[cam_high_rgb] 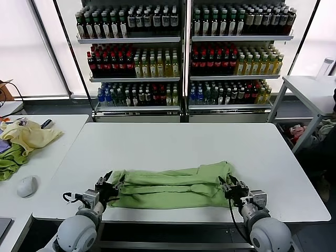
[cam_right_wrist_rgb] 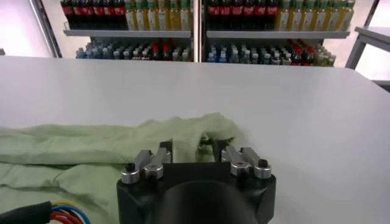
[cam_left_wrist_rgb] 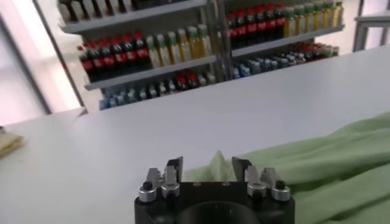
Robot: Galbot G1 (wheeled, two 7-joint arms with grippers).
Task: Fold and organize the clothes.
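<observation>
Table [cam_high_rgb: 173, 142] first: its near edge carries the shirt [cam_high_rgb: 173, 188], already folded lengthwise into 1 long strip. I judge the crosswise folds remain. My left pincer [cam_high_rgb: 108, 185] and right pincer [cam_high_rgb: 231, 187] each stand spread around 1 end, not yet clamped.

Light green shirt [cam_high_rgb: 173, 187]: folded lengthwise into long crumpled band, lying flat across the near edge of the white table, creases running left-right.
</observation>
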